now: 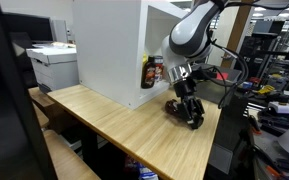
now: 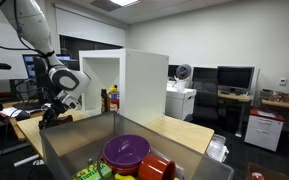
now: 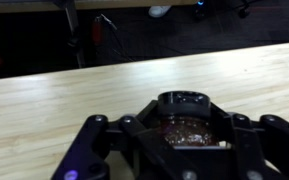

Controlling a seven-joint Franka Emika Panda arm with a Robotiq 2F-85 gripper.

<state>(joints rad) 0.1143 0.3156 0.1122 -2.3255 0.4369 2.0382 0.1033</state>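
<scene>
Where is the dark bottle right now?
In an exterior view, the dark bottle stands inside the open white cabinet on the wooden table, close to the gripper.

Even overhead office light; a ceiling panel point(image 2: 124, 3) glares at twelve o'clock in an exterior view. The white cabinet point(image 1: 109, 45) looks washed out. The wrist view is dim, its gripper point(image 3: 189, 138) blurred at six o'clock.

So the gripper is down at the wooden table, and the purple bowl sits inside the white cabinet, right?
Not quite: the purple bowl lies in the grey bin, not inside the white cabinet, as an exterior view shows. The gripper is indeed down at the wooden table.
</scene>
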